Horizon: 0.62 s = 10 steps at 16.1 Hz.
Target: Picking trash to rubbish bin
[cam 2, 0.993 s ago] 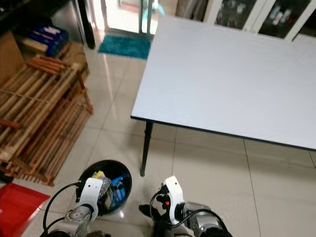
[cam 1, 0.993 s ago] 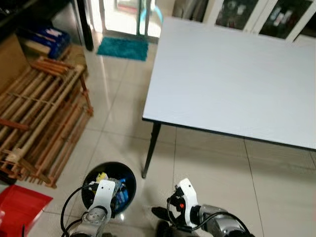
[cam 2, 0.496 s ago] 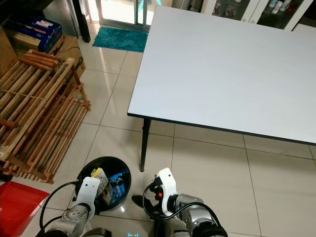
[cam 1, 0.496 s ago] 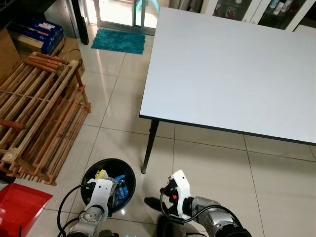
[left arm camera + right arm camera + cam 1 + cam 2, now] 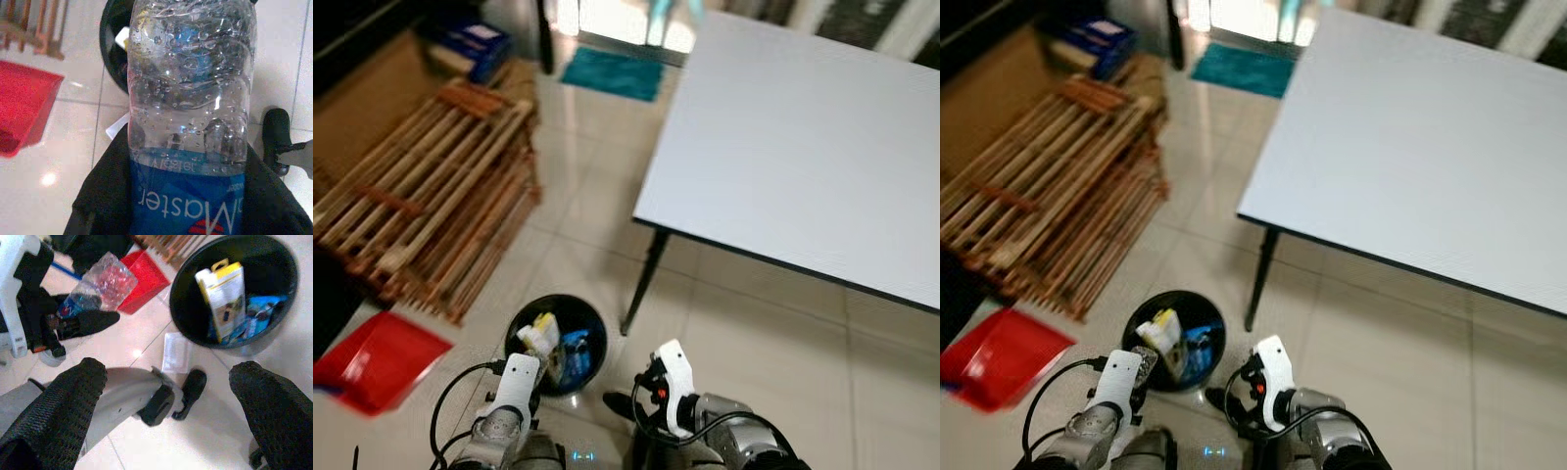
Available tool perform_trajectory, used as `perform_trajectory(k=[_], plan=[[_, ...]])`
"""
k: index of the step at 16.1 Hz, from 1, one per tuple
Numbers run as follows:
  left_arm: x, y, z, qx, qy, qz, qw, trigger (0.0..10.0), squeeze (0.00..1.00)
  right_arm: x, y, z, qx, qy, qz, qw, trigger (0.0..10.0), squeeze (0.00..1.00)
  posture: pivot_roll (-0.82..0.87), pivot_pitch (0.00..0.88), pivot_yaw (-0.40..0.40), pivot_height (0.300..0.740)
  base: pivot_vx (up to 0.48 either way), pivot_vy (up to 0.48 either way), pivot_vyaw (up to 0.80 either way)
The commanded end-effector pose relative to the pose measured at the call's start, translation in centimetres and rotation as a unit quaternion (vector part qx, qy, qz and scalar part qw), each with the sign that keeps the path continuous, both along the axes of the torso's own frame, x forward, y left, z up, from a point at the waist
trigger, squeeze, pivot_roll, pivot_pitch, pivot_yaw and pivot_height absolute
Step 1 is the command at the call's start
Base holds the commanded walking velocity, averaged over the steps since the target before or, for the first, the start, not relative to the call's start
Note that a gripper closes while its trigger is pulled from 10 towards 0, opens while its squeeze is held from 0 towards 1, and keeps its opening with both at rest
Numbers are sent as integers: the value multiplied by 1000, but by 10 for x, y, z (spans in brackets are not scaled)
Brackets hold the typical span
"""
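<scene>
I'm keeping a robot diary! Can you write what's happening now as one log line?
left gripper: shut on plastic bottle | right gripper: open, empty | black bin: holds trash

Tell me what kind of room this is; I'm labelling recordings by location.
Probably a tiled room in a home, perhaps a dining area: a large white table, a teal doormat by a bright doorway, wooden racks leaning aside.

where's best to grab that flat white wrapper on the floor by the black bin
Probably pinch the flat white plastic wrapper across its narrow width, straight down from above: it lies flat on the tile beside the round black bin, so only its long edges offer purchase. The right gripper is open and free.
</scene>
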<state>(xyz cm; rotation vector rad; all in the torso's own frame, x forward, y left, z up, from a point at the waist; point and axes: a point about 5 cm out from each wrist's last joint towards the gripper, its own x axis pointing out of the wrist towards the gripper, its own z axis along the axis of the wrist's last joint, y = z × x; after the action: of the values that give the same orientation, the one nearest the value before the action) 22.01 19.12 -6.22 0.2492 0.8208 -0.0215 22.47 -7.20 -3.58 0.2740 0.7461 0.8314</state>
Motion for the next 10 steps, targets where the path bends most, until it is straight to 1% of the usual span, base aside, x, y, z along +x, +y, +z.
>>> perform_trajectory(k=[1,4,6,10], plan=[[-9,-2,-6,1,18,-4,1000,10000,0,-3,-3,-3,-8,4,-3,1000,10000,0,-25,211,-112,740,0,0,800],[-10,-2,-6,-1,19,-3,1000,10000,0,-4,-4,-3,-9,2,0,1000,10000,0,-28,218,-113,740,0,0,800],[-9,-3,-6,-2,18,-4,1000,10000,0,-3,-5,-4,-6,9,-20,1000,10000,0,-29,220,-114,740,0,0,0],[-8,-6,-6,-5,17,-7,1000,10000,0,-3,-5,-3,-5,8,-18,1000,10000,0,-32,225,-116,740,0,0,0]])
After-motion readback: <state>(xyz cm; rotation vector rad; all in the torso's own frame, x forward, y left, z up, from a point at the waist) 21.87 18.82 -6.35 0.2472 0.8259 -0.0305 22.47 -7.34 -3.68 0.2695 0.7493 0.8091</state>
